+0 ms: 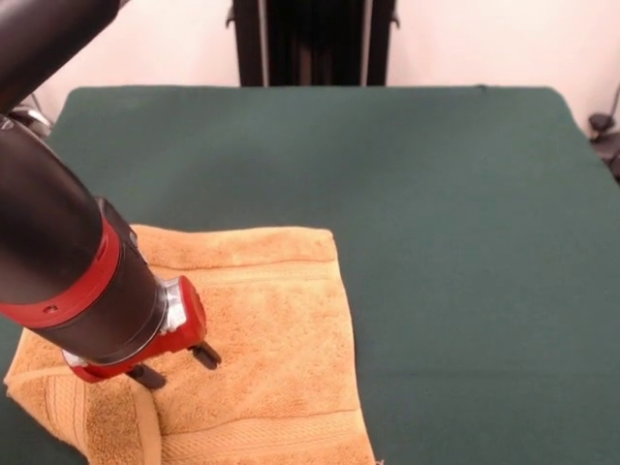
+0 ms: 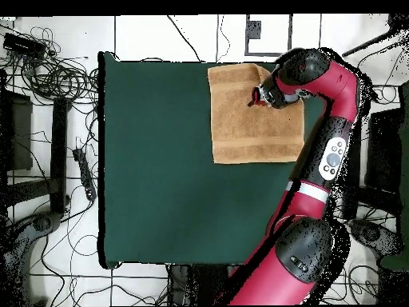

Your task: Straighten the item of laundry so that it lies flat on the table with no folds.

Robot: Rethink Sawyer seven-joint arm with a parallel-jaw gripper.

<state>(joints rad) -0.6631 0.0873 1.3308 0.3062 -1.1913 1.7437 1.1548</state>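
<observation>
The orange-tan terry-cloth towel [image 1: 262, 329] is seen spread at the near left part of the dark green cloth-covered table [image 1: 446, 242] in the front view; in the overhead view the same towel [image 2: 244, 128] is found at the top right of the table [image 2: 160, 160], its top edge right at the table's edge. A flat woven band is seen running along the near side of the towel in the front view, and another band is made out closer to its far edge. Near the left corner a raised fold or ridge of cloth is visible, so the towel is not shown fully flat there.

The red and black arm [image 1: 68, 262] is brought down from the upper left, and its gripper [image 1: 174, 366] is held low over the towel's left half. Two short dark fingers [image 1: 205, 356] are seen set a little apart, and nothing is gripped between them. Whether the tips are touching the cloth cannot be told.
</observation>
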